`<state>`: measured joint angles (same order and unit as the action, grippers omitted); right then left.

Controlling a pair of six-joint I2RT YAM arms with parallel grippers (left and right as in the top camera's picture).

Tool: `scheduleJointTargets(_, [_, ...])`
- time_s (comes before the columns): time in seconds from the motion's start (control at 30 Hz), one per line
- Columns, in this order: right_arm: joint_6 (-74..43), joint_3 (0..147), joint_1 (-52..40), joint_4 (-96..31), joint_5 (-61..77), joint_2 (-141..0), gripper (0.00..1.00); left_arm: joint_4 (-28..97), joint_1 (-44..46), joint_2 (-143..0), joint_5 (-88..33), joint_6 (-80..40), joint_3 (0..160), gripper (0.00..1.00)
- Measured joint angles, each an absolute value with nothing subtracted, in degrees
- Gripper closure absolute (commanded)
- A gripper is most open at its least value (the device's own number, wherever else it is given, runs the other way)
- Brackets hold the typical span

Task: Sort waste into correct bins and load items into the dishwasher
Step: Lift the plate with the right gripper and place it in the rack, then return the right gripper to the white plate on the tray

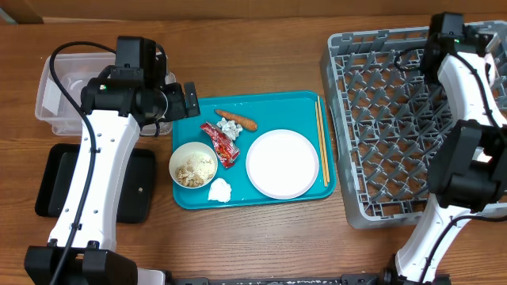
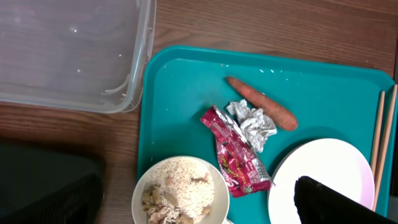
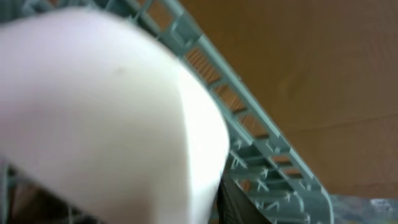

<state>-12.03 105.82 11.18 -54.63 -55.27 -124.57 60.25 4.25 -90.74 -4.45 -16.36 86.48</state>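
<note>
**A:** Where was the waste?

**B:** All on the teal tray (image 1: 301, 111). The carrot stick (image 1: 242, 120) lay at 11 o'clock, touching a crumpled paper scrap (image 1: 230, 127). The red wrapper (image 1: 221, 145) lay just below them. The bowl (image 2: 180, 159) of beige crumbs (image 2: 180, 190) sat at 8 o'clock. A second paper scrap (image 1: 219, 190) was beside it at 7 o'clock.

**A:** And the dishes?

**B:** The plate (image 1: 283, 164) sat at 4 o'clock on the tray. The chopsticks (image 1: 322, 142) lay along the 3 o'clock edge. The dish rack (image 1: 380, 119) stood on the tabletop (image 1: 238, 47) at 3 o'clock from the tray.

**A:** Bins?

**B:** The clear tub (image 1: 63, 95) was at 10 o'clock from the tray and the black tray (image 1: 51, 182) at 8 o'clock.

**A:** Arms?

**B:** The left arm (image 1: 103, 158) reached over the tray's 10 o'clock corner. The left jaws were apart. The right arm (image 1: 463, 87) hung over the rack's 2 o'clock corner. Its wrist view was filled by a blurred whitish rounded object (image 3: 93, 112) against the rack lattice. I could not tell whether the right jaws were clamped on it.
</note>
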Motion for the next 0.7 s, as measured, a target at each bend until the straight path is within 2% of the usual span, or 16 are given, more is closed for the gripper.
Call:
scheduleJointTargets(0.1, [-14.1,105.8,11.2,-59.5,-51.1,-124.6,0.69,60.2,4.3,-90.7,-4.4,-16.4,86.5,0.0])
scheduleJointTargets(0.23, [-17.4,105.8,10.7,-63.6,-46.7,-124.6,0.5,60.2,4.3,-90.7,-4.4,-16.4,86.5,0.0])
scheduleJointTargets(0.3, [-19.6,105.8,10.3,-64.6,-44.8,-124.6,0.36,60.2,4.3,-90.7,-4.4,-16.4,86.5,0.0])
scheduleJointTargets(0.47, [-19.2,105.6,10.1,-64.7,-38.9,-121.4,0.21,60.2,4.3,-90.7,-4.4,-16.4,86.5,0.0])
scheduleJointTargets(0.57, [-16.0,105.6,10.1,-64.6,-32.0,-115.6,0.15,60.2,4.3,-90.7,-4.4,-16.4,86.5,0.0])
scheduleJointTargets(0.7, [-12.8,105.7,10.1,-67.5,-19.9,-106.6,0.14,60.2,4.3,-90.7,-4.4,-16.4,86.5,0.0])
